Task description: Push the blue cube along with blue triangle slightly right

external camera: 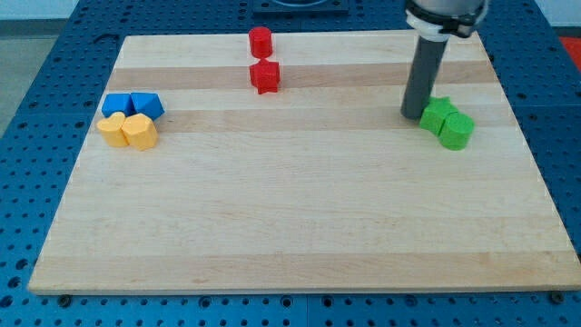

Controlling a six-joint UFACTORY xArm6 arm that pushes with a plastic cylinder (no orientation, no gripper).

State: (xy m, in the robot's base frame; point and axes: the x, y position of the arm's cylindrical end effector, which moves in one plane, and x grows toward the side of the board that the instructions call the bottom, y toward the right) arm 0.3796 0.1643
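Observation:
The blue cube [116,104] and the blue triangle [146,104] sit side by side, touching, near the board's left edge. Two yellow blocks [128,131] lie just below them, touching them. My tip [413,114] is far away at the view's upper right, right beside the left side of two green blocks [447,122]. Nothing hides the blue blocks.
A red cylinder [260,41] and a red star-like block [265,77] stand near the board's top middle. The wooden board [300,218] rests on a blue perforated table.

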